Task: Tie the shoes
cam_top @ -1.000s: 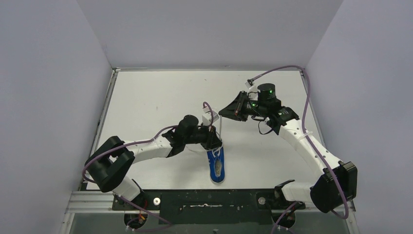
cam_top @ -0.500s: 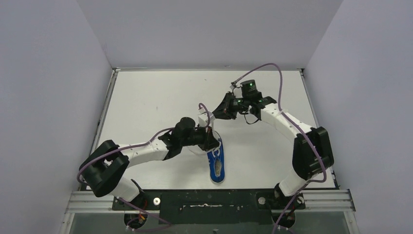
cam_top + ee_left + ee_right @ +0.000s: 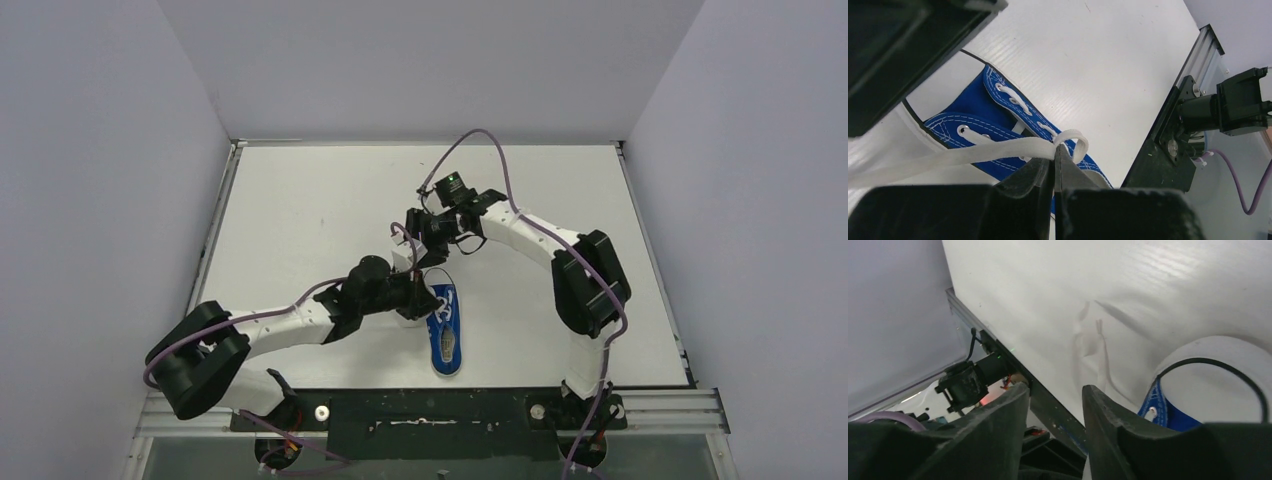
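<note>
The small blue shoe (image 3: 446,345) lies toe away from the arm bases near the table's front middle. Close up it is the blue shoe (image 3: 998,122) with white laces through its eyelets. My left gripper (image 3: 428,303) is at the shoe's toe end. In the left wrist view the left gripper (image 3: 1054,150) is shut on a white lace (image 3: 973,156), which curls into a small loop past the tips. My right gripper (image 3: 415,240) hangs just beyond the toe. The right gripper (image 3: 1055,388) is open, and the shoe's blue edge (image 3: 1159,407) and white toe cap (image 3: 1218,380) sit beside it.
The black front rail (image 3: 430,410) runs along the table's near edge. Grey walls close in the white table (image 3: 300,200) on three sides. Purple cables (image 3: 480,140) arch over the right arm. The right arm's dark body (image 3: 898,45) looms close above the left gripper.
The right arm swung left, in over the shoe's toe, and its jaws went from shut to open. The left gripper closed on the lace and shifted slightly left.
</note>
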`<act>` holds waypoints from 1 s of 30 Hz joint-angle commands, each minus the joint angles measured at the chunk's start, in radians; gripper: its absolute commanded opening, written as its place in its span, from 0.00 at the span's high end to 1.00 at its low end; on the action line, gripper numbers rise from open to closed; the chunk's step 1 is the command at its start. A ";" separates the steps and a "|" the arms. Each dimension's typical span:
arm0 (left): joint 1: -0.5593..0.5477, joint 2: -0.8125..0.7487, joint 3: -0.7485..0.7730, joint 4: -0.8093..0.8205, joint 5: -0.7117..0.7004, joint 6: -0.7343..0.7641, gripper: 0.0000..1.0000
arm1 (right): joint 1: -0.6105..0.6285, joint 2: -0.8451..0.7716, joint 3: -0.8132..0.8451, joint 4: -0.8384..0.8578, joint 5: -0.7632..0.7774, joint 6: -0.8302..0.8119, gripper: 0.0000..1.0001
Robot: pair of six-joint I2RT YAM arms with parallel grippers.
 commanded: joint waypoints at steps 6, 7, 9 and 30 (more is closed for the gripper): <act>0.000 -0.083 0.013 0.044 -0.063 -0.132 1.00 | -0.148 -0.123 0.089 -0.387 0.144 -0.358 0.26; 0.002 -0.088 0.015 0.035 -0.068 -0.145 1.00 | -0.170 -0.157 0.055 -0.397 0.153 -0.377 0.24; 0.011 -0.092 0.014 0.018 -0.078 -0.195 1.00 | -0.204 -0.231 -0.021 -0.414 0.175 -0.406 0.23; 0.064 0.049 0.210 -0.250 0.070 -0.301 1.00 | 0.137 -0.734 -0.672 0.080 0.450 -0.023 0.35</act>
